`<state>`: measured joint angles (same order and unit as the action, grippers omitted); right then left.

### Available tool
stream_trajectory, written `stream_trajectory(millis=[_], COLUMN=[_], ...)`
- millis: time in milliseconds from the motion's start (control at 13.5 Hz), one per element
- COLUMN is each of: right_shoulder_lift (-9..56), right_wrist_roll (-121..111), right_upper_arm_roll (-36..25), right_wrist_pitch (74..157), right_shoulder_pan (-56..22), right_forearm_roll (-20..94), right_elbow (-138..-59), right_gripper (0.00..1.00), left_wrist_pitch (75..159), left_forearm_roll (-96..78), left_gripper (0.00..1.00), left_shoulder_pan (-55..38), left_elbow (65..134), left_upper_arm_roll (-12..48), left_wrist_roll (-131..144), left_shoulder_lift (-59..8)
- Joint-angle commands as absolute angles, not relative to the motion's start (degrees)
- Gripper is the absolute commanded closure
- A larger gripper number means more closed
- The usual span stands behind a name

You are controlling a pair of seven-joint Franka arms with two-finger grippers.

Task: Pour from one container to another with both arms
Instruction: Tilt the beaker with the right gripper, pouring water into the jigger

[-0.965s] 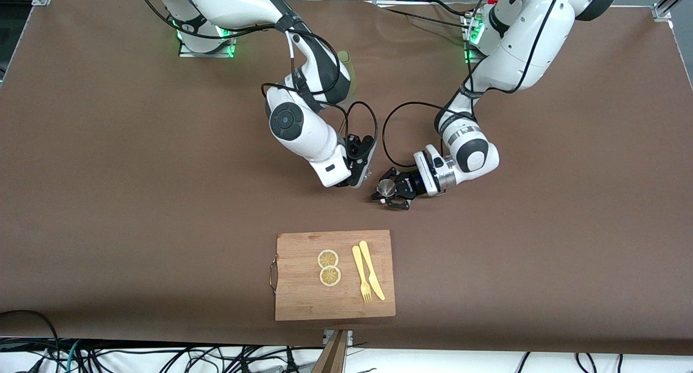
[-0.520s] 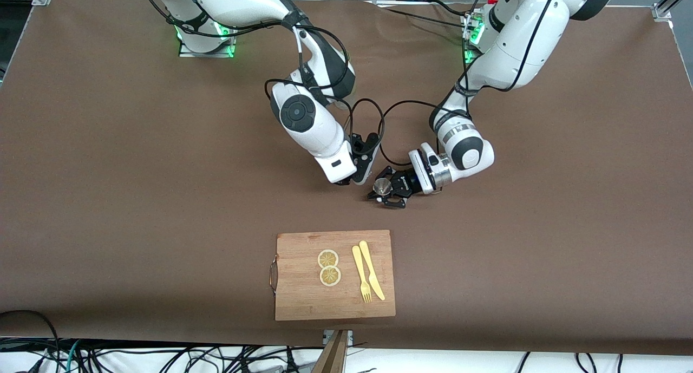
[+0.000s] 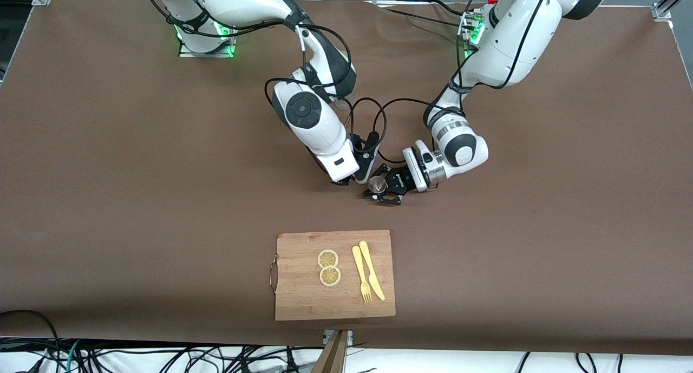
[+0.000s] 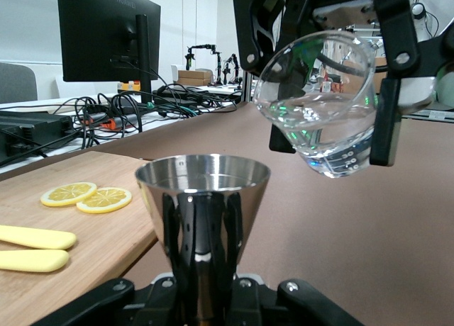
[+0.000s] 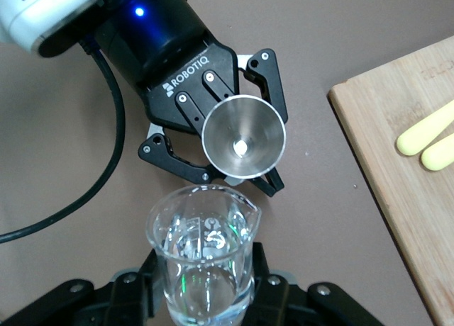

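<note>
My left gripper point(image 3: 378, 189) is shut on the waist of the silver jigger point(image 3: 377, 185), holding it upright just above the table's middle. The jigger point(image 4: 202, 198) shows its open upper cone point(image 5: 243, 137). The clear glass cup point(image 5: 204, 259) sits between the fingers of my right gripper point(image 5: 206, 298), which is shut on it. The cup point(image 4: 319, 103) is tilted, its lip toward the jigger, slightly higher than the jigger's rim and beside it. No stream shows between them. In the front view the right wrist point(image 3: 338, 164) hides the cup.
A wooden cutting board point(image 3: 303, 300) lies nearer to the front camera than the grippers. It carries two lemon slices point(image 3: 328, 267) and a yellow fork and knife point(image 3: 368, 273). Black cables point(image 3: 379, 118) loop between the two wrists. Brown table surface lies all around.
The left arm has closed in on the right one. The left gripper carried the jigger toward the right arm's end, and the right gripper stayed nearly in place, so the cup now hangs beside the jigger.
</note>
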<state>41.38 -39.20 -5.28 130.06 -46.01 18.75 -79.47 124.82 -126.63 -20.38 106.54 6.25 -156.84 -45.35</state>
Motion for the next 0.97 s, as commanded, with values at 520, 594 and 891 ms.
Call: stream_trajectory(millis=[520, 594, 891], right_shoulder_lift=[41.22, 41.31, 41.31], right_wrist_roll=[-37.88, -37.88, -37.79], right_upper_arm_roll=[-5.45, -5.45, -5.54], right_wrist_pitch=[130.25, 130.34, 130.52], right_shoulder_pan=[-46.67, -46.67, -47.02], right_forearm_roll=[16.26, 15.74, 14.42], right_elbow=[-79.1, -79.1, -78.58], right_gripper=[0.77, 0.77, 0.77], left_wrist_pitch=[126.3, 126.3, 126.39], left_forearm_roll=[-131.04, -131.04, -131.04], left_gripper=[1.0, 1.0, 1.0], left_shoulder_pan=[-21.88, -21.88, -21.88], left_elbow=[107.75, 107.75, 107.75], left_upper_arm_roll=[5.98, 5.98, 5.98], left_wrist_roll=[-163.56, -163.56, -163.56], left_shoulder_lift=[-44.3, -44.3, -44.3])
